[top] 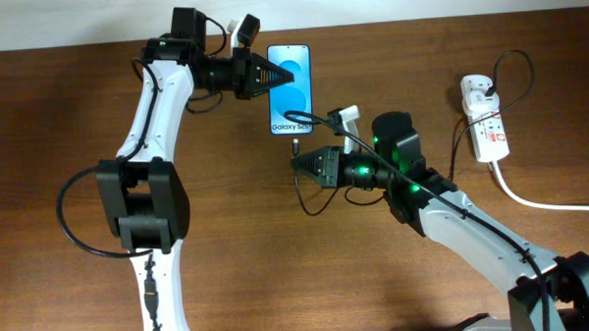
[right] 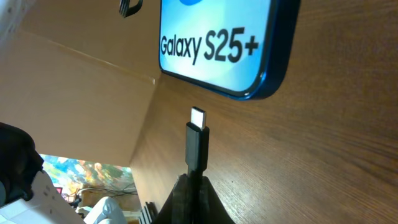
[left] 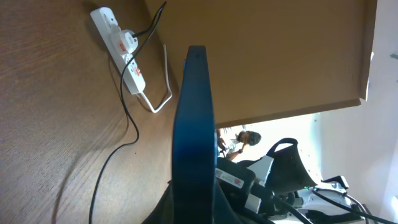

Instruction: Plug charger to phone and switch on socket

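Phone (top: 290,87) sits at twelve o'clock, the left gripper (top: 275,76) clamped on its edge. The right wrist view shows the right gripper (right: 191,186) pinching the charger (right: 198,137), its tip just short of the phone.

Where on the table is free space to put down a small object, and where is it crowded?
The table is bare between the phone and the socket, and at the near edge between both arms. It is crowded around the phone: the left gripper grips it, and the right gripper holds the charger just below.
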